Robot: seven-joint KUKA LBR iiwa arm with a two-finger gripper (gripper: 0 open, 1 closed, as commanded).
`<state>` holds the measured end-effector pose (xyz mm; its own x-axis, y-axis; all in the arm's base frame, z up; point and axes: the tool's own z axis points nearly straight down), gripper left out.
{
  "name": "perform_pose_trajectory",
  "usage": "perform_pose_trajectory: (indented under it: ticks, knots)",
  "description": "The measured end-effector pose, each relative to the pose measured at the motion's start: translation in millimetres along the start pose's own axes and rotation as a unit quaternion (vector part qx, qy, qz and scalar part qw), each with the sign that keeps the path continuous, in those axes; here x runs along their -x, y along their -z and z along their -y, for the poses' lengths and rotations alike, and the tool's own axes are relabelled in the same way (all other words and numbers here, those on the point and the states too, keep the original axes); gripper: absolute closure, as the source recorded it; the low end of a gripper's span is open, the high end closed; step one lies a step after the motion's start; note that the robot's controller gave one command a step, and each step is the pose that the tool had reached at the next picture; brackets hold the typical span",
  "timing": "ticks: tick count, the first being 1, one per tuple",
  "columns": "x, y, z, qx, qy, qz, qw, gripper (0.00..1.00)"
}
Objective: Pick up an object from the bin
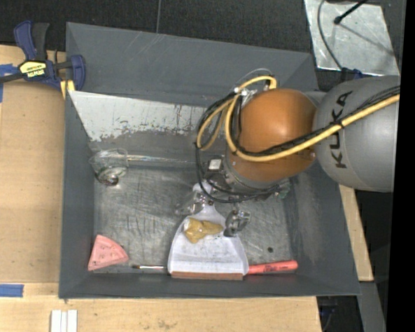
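While its jaws gape empty, the gripper [218, 213] hangs above a tan lump [202, 229] in the scratched bin [142, 207].

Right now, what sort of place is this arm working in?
Probably a lab bin-picking test cell: a KUKA arm has its end effector down in a grey metal bin holding a few unrelated loose items, such as a pink wedge and a red-handled screwdriver.

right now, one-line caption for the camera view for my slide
KUKA arm over a yellowish crumpled lump on a white dustpan-like tool in the grey metal bin
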<state>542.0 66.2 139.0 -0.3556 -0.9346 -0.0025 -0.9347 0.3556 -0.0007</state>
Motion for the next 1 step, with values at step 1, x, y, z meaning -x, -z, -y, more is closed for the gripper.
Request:
perform_pose_trajectory:
  ticks: [1]
  knots:
    - [2.6, 8.0, 46.9, 0.001, 0.021, 0.0, 0.9998, 0.0]
